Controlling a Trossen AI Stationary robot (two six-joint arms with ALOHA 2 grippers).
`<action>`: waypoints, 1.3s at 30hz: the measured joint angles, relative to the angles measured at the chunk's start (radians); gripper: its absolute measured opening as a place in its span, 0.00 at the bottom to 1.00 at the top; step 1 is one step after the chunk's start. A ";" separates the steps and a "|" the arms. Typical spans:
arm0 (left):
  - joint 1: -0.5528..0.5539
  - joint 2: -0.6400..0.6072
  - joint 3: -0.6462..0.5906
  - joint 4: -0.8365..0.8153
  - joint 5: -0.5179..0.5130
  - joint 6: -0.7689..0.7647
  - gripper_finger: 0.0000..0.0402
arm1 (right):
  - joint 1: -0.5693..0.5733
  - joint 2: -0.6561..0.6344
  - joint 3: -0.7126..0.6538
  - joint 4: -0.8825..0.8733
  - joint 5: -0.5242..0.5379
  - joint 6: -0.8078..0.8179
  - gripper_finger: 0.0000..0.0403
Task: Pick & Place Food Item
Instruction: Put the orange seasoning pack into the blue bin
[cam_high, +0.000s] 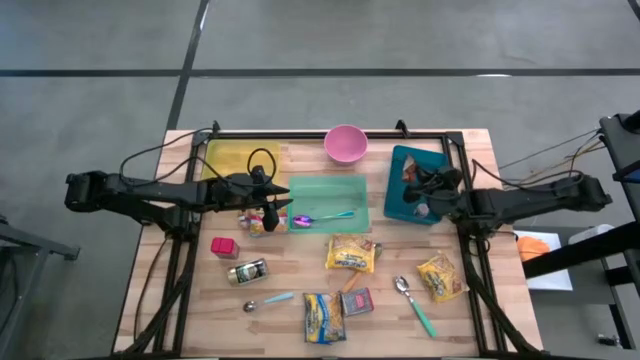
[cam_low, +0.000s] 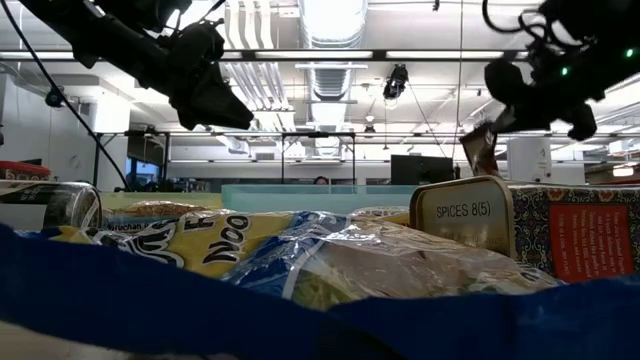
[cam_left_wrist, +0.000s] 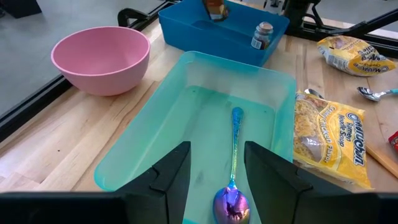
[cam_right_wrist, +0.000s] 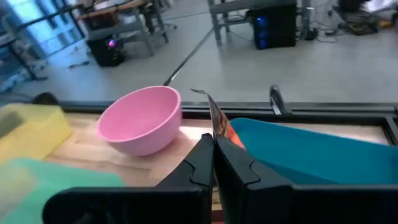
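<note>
— Where is the right gripper now?

— Over the deep blue plastic bin, its fingers clamped together on a thin orange-and-brown food packet that stands up between them.

— And the left gripper?

— Fingers apart, holding nothing, above the near end of the translucent green tray where an iridescent metal spoon lies.

— So how should the drop go?

— Probably lower first — keep the packet inside the bin walls, clear of the small jar, then open.
</note>
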 joint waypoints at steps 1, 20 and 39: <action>0.000 0.000 0.000 0.000 0.000 0.000 0.40 | -0.013 0.000 -0.018 0.030 0.000 0.001 0.02; 0.000 0.000 0.000 0.005 0.000 0.000 0.40 | -0.136 0.086 -0.112 0.335 -0.025 -0.070 0.02; 0.000 0.000 0.000 0.005 0.000 0.007 0.40 | -0.230 0.478 -0.066 0.561 -0.052 -0.031 0.02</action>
